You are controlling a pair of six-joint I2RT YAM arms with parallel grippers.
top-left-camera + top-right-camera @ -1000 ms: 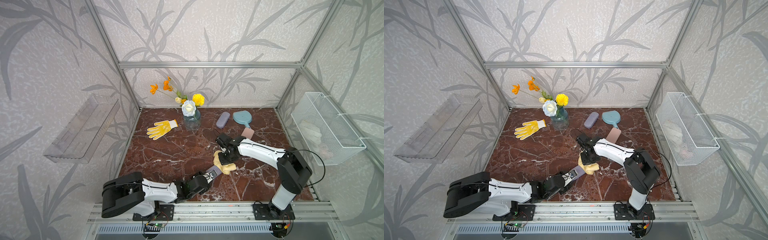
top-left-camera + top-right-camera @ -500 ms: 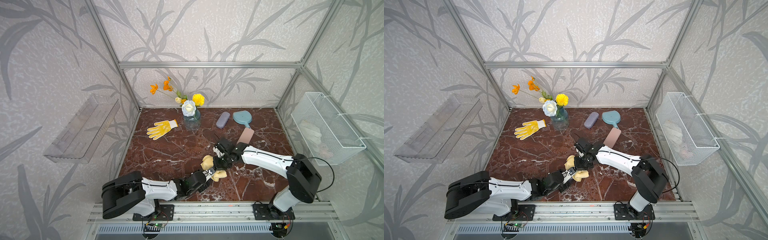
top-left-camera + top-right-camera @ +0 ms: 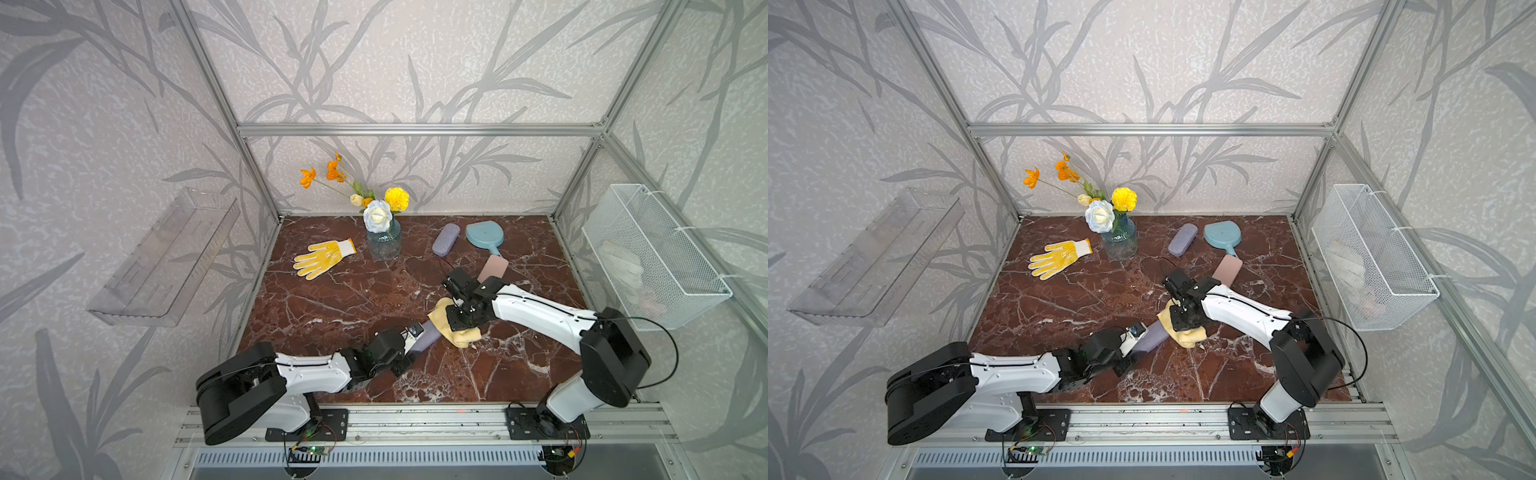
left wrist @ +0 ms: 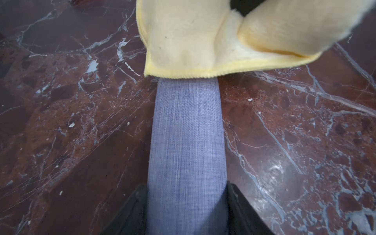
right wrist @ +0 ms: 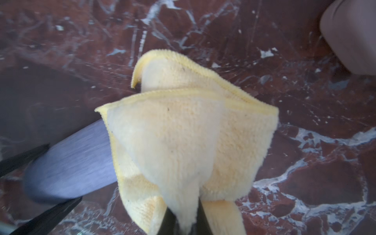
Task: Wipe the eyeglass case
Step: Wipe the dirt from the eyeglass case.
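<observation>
Eyeglass case (image 3: 428, 338): front-middle of the marble table (image 3: 332, 299), angled towards the back right.
Left gripper (image 4: 187, 203): jaws clamped on the case's near end.
Yellow cloth (image 3: 463, 336): draped over the case's far end.
Right gripper (image 5: 186, 221): pinched tight on that cloth, directly above the case.
</observation>
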